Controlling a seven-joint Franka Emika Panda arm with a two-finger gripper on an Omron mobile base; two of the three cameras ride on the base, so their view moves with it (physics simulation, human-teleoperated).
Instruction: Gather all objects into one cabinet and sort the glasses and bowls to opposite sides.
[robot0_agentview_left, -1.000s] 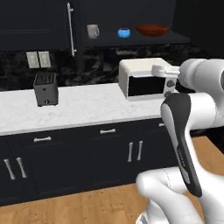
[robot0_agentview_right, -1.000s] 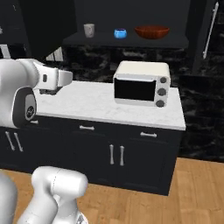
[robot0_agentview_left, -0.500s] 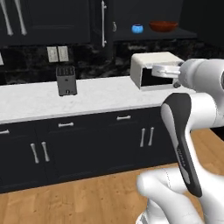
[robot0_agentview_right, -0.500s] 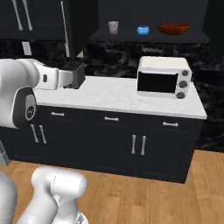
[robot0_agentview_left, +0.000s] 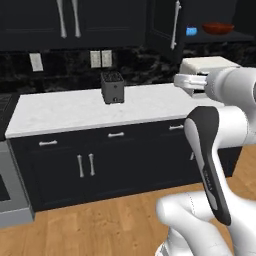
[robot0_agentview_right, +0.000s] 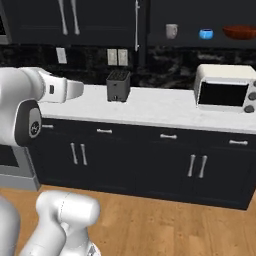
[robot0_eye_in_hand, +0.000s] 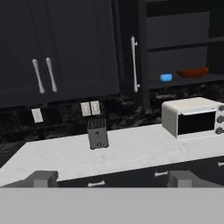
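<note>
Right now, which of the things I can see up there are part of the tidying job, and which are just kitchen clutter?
Part of the job:
- off-white mug
- small blue bowl
- reddish-brown bowl
- open wall cabinet they sit in, its door swung open

Just lying about:
- toaster
- toaster oven
- white counter
- wall sockets

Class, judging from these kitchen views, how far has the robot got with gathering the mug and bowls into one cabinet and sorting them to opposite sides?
Done: the off-white ceramic mug, one small bright blue bowl and the wide reddish-brown bowl stand on the open black wall cabinet's shelf, mug left, bowls right. In hand: nothing; the two-finger gripper is open. Left: the second blue bowl isn't visible, so its placement can't be judged.
</note>
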